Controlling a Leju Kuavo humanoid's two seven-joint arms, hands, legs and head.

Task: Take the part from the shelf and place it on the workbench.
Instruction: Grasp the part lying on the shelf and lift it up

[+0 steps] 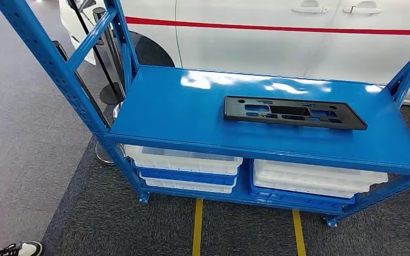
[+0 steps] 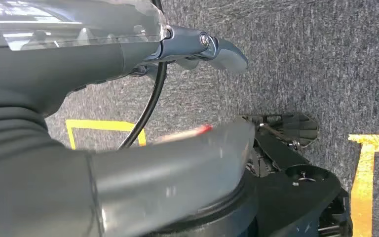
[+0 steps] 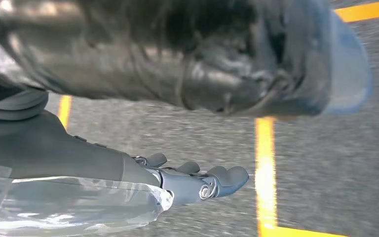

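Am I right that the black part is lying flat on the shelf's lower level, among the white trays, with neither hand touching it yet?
Not quite: the black part lies flat on the blue shelf's top surface, as the head view shows. The white trays sit on the level below it. The rest holds: neither hand touches it.

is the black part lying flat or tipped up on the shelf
Flat: the black part lies along the blue shelf top, with no edge raised.
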